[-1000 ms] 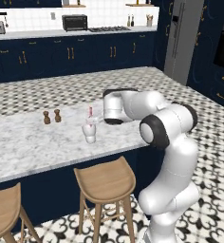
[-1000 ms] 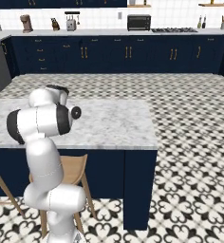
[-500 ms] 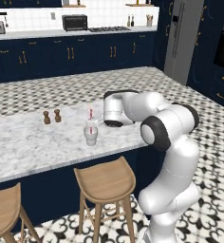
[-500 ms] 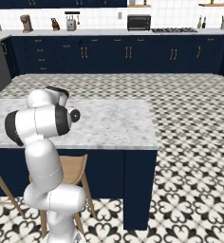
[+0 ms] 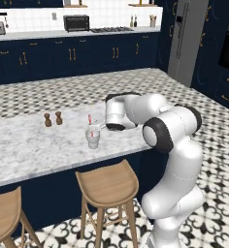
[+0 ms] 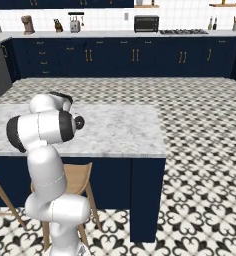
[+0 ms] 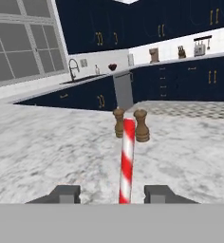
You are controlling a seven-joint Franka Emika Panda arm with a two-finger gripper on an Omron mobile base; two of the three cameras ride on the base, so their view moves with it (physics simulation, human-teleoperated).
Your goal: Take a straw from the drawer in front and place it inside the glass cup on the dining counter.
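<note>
Look at the thin red-and-white striped straw point(image 7: 126, 161) in your hand view. It stands almost straight up, right in the middle between the two small dark fingertips of your gripper point(image 7: 112, 194). There is a gap on each side of it, so the fingers point(image 7: 65, 194) are apart and do not squeeze the straw.

From the left base view, the straw point(image 5: 89, 119) pokes up out of the small see-through whitish glass cup point(image 5: 92, 139). The cup sits on the long white-grey marble dining counter point(image 5: 29, 155), near the front edge. Your gripper point(image 5: 103, 127) is just beside the cup, on the side toward the white arm, at about the height of the cup's rim.

So the straw's long line runs up and down, and it looks to be inside the cup already. I think the job is nearly done. The next move should be to pull your hand back, away from the cup and toward the arm, without bumping the straw.

Two small brown wooden shakers point(image 7: 130, 124) stand past the straw, well apart from the cup.
</note>
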